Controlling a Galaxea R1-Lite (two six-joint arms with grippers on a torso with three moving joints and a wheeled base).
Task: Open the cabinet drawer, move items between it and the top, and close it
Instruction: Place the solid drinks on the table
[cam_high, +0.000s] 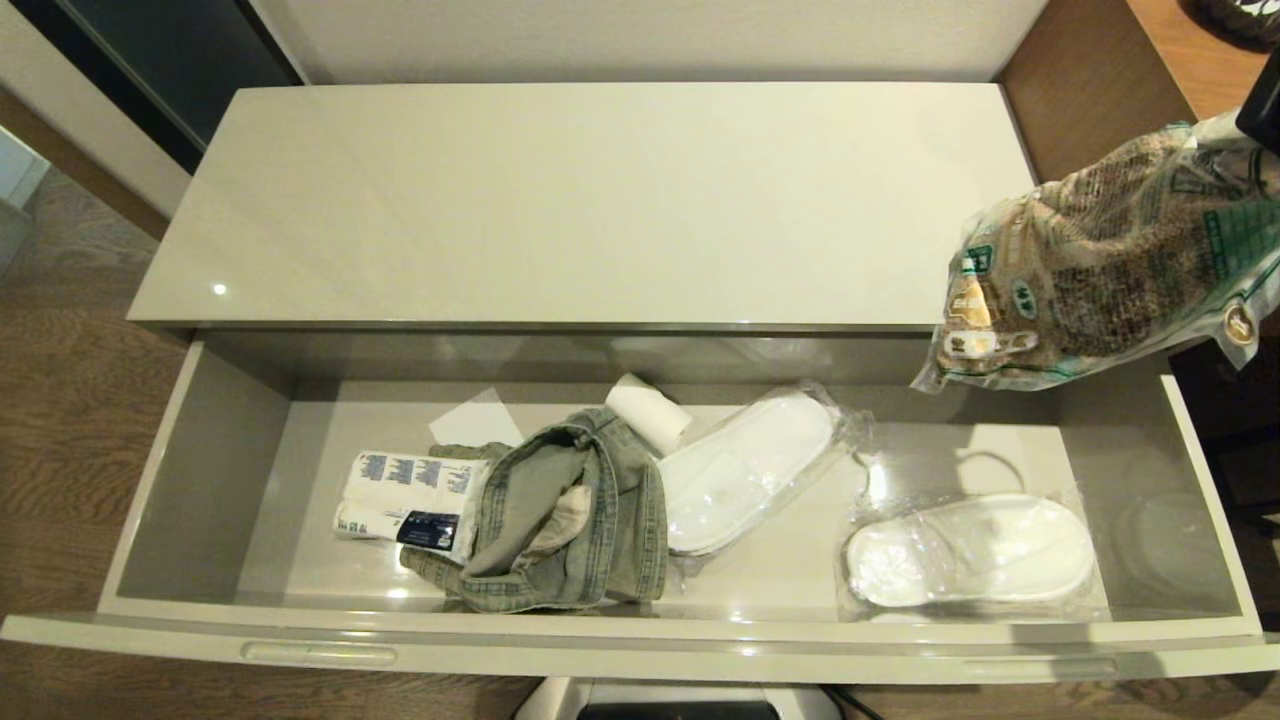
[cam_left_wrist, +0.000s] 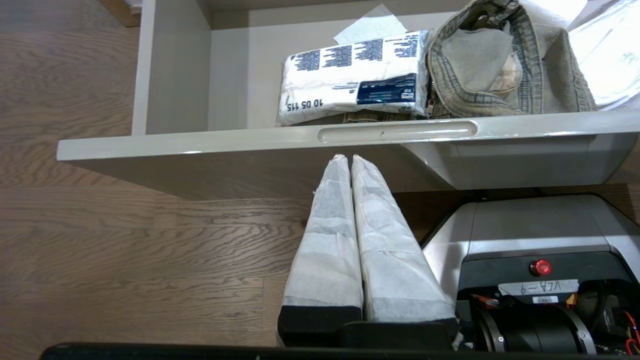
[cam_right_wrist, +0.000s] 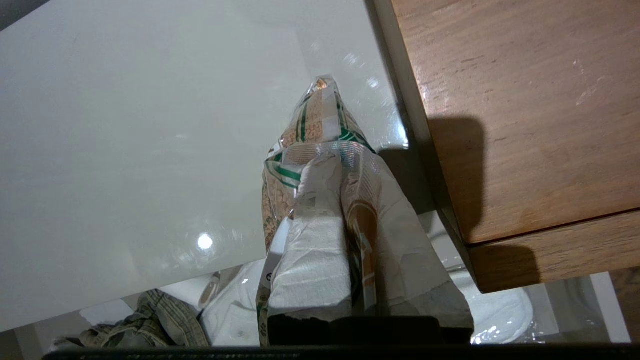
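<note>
The drawer (cam_high: 200, 470) stands pulled fully out below the glossy cream top (cam_high: 580, 200), which is bare. My right gripper (cam_right_wrist: 340, 165) is shut on the clear crinkly bag (cam_high: 1110, 265) with brown contents and green-white print. It holds the bag (cam_right_wrist: 310, 120) in the air over the drawer's right end, by the top's right corner. The white pack (cam_high: 410, 497) with blue print and a dark label lies at the drawer's left, against the denim. My left gripper (cam_left_wrist: 348, 159) is shut and empty, low in front of the drawer front (cam_left_wrist: 250, 145), below its recessed handle (cam_left_wrist: 397, 132).
In the drawer lie a faded denim garment (cam_high: 560, 520), a white roll (cam_high: 648, 412), a paper sheet (cam_high: 475, 420) and two wrapped white slippers (cam_high: 745, 465) (cam_high: 970, 550). A brown wooden desk (cam_right_wrist: 525, 100) adjoins the cabinet on the right. My base (cam_left_wrist: 530, 240) sits under the drawer front.
</note>
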